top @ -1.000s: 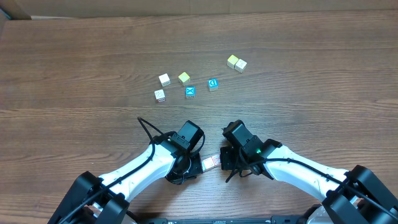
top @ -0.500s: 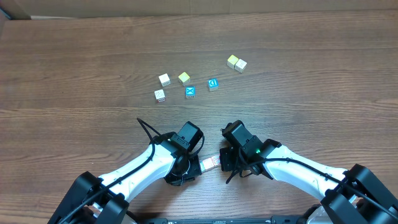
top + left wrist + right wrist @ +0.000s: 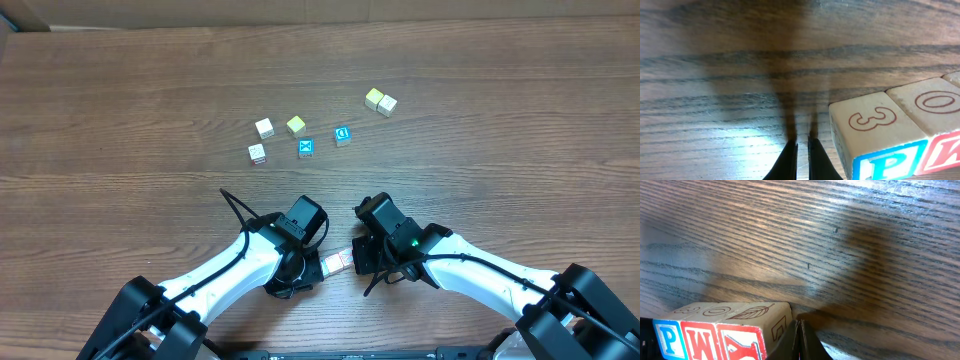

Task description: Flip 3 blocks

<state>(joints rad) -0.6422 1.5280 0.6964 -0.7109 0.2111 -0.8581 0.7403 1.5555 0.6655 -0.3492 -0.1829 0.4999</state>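
The three small wooden letter cubes sit touching in a row at the overhead's lower centre, outlined faces sideways, coloured P and W faces up. Clenched and empty, the left gripper and right gripper flank its ends. Whether any flip is done cannot be told.

White arm links carry black joints, black cable, green light.

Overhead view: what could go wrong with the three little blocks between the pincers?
The row of three small wooden letter blocks lies between the shut left pincer and shut right pincer. Squeezed unevenly from the ends, the row might buckle and scatter. Or one end could slip free and stay unflipped.
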